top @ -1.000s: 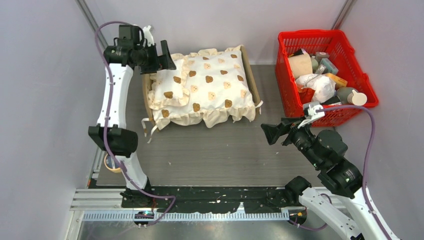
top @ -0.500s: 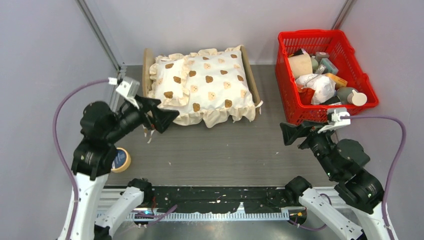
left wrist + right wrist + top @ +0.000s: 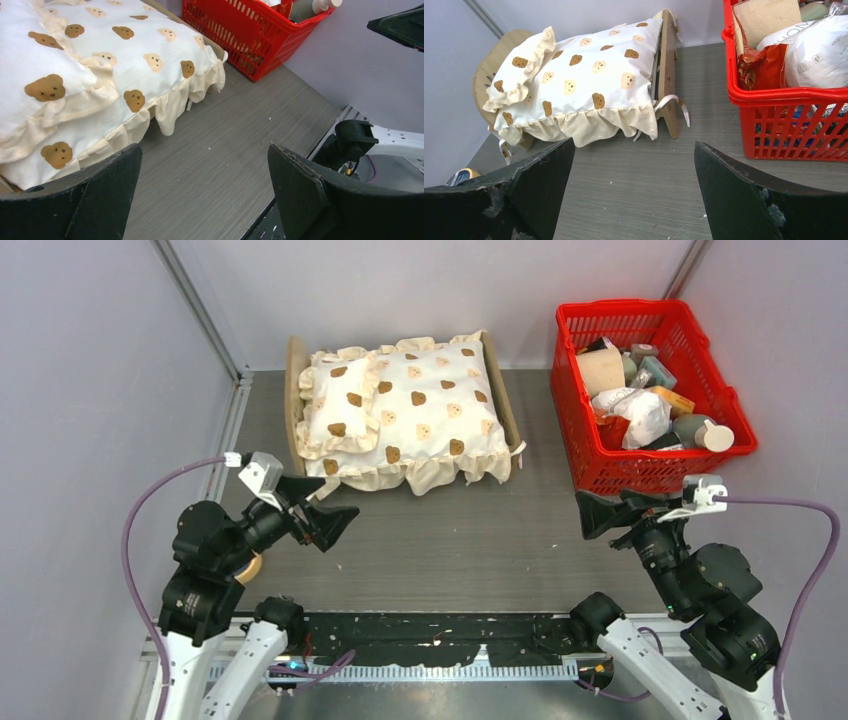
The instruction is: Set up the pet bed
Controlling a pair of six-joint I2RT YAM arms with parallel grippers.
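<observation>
Jaws on both arms stand wide apart, empty, high over the bench (image 3: pixel 450 540), near side. Pet bed (image 3: pixel 293 380) sits rear-left, cushion (image 3: pixel 435 405) and pillow (image 3: pixel 335 410) laid on it. Looks fully set up; nothing obvious left.

pale lavender-grey walls (image 3: pixel 90 360) enclose a grey wood-grain tabletop (image 3: pixel 450 540) under even, soft light.

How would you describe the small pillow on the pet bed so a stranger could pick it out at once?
On the table, find the wooden pet bed at the far edge, beside the red basket. A cream bear-print cushion covers it, and the pillow lies on that at the arched headboard end. It shares the print but is much smaller, with its own ruffle.
</observation>
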